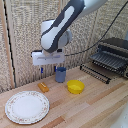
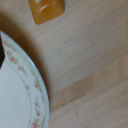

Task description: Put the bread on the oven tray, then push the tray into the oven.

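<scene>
The bread [image 1: 43, 87], a small orange-brown chunk, lies on the wooden table just beyond the plate; it also shows in the wrist view [image 2: 46, 10], cut off by the frame edge. My clamp [image 1: 48, 71] hangs above the table, a little above the bread and beside the blue cup, with its fingers apart and nothing in them. The oven [image 1: 114, 52] stands at the exterior view's right, its front open. The oven pan [image 1: 106, 61], a dark wire rack, sits in its mouth. The clamp is far from both.
A round patterned white plate [image 1: 27, 106] lies at the front of the exterior view's left, and its rim shows in the wrist view [image 2: 30, 85]. A blue cup [image 1: 60, 74] and a yellow bowl [image 1: 75, 86] stand mid-table. The lowered oven door [image 1: 95, 72] juts out. A woven screen is behind.
</scene>
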